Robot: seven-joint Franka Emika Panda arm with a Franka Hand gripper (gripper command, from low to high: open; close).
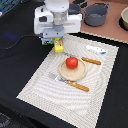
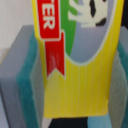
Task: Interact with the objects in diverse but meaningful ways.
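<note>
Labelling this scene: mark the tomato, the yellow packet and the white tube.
tomato (image 1: 72, 62), exterior view, middle of its red skin.
yellow packet (image 1: 59, 46), exterior view, its yellow face.
white tube (image 1: 95, 49), exterior view, its white body.

Your pincer (image 1: 56, 40) holds the packet (image 1: 59, 46) at the mat's (image 1: 45, 85) far edge; nearer you the tomato (image 1: 72, 62) rests on its plate (image 1: 80, 73).

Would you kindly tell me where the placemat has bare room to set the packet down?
Bare room: the placemat's near end below the fork, and its strip on the exterior view's left of the plate. Crowded: around the tomato, knife, tube and gripper.
</note>
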